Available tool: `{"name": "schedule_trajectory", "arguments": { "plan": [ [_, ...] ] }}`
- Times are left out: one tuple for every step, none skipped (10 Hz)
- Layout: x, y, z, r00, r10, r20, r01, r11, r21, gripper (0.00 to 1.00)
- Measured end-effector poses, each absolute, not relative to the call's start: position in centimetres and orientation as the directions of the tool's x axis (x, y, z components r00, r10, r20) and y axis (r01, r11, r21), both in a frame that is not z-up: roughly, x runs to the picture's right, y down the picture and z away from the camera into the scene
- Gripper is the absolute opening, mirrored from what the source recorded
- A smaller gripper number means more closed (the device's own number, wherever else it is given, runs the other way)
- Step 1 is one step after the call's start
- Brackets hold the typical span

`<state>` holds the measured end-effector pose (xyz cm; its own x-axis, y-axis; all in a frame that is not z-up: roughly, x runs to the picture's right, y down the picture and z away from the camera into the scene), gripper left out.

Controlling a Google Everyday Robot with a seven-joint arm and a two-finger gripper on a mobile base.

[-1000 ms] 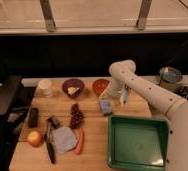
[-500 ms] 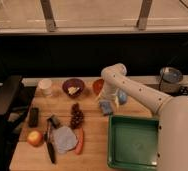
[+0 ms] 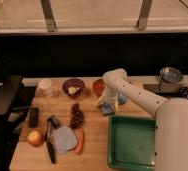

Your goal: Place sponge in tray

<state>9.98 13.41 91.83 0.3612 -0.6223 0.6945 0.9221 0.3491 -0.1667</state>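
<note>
– What lies nearest?
– The large square dark-green plastic tray [image 3: 132, 144], near right on the wooden table [image 3: 93, 156].
– And the small light-blue soft sponge [image 3: 107, 110]?
– On the table just past the tray's far-left corner, under the gripper [image 3: 106, 103]. That claw is still open, but I cannot tell whether it is closing.

Wooden table [image 3: 94, 151], tray [image 3: 132, 143], sponge [image 3: 107, 109], apple [image 3: 35, 138], hand [image 3: 104, 103] at sponge
</note>
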Motion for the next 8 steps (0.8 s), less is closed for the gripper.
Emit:
{"name": "schedule_trajectory", "arguments": {
  "plan": [
    [10.1, 13.5, 91.8, 0.362, -0.623, 0.693, 0.922, 0.348, -0.169, 0.52],
    [10.3, 13.5, 91.5, 0.365, -0.629, 0.686, 0.923, 0.343, -0.176, 0.4],
    [10.4, 13.0, 91.0, 0.369, -0.639, 0.675, 0.923, 0.341, -0.181, 0.3],
    [10.4, 12.3, 90.3, 0.373, -0.649, 0.664, 0.922, 0.34, -0.185, 0.21],
    [10.9, 11.5, 89.6, 0.382, -0.657, 0.65, 0.919, 0.344, -0.193, 0.12],
    [11.9, 10.7, 88.5, 0.4, -0.663, 0.632, 0.913, 0.348, -0.213, 0.02],
    [12.5, 10.1, 87.8, 0.411, -0.666, 0.623, 0.909, 0.351, -0.224, 0.0],
    [13.5, 9.5, 87.0, 0.43, -0.664, 0.611, 0.901, 0.362, -0.241, 0.0]
  ]
}}
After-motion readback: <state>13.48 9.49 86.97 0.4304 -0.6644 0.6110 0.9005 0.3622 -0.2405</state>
